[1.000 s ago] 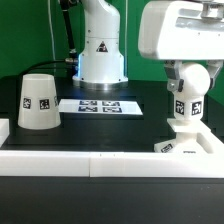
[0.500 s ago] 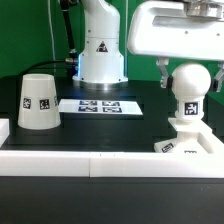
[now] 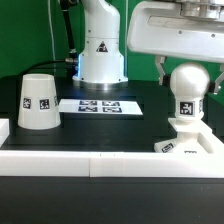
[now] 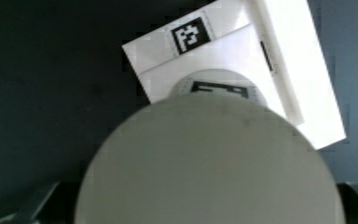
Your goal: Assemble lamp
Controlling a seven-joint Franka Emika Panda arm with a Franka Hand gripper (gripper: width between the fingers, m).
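End effector spread wide astride the bulb standing on the base.

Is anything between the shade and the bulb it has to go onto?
Nothing stands between shade and bulb; only the flat marker board lies along the way. The open pincer hangs over the bulb.

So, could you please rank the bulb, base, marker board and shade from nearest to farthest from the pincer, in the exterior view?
1. bulb, flanked by the open pincer.
2. base, under the bulb.
3. marker board, mid-scene.
4. shade, far on the exterior view's left.
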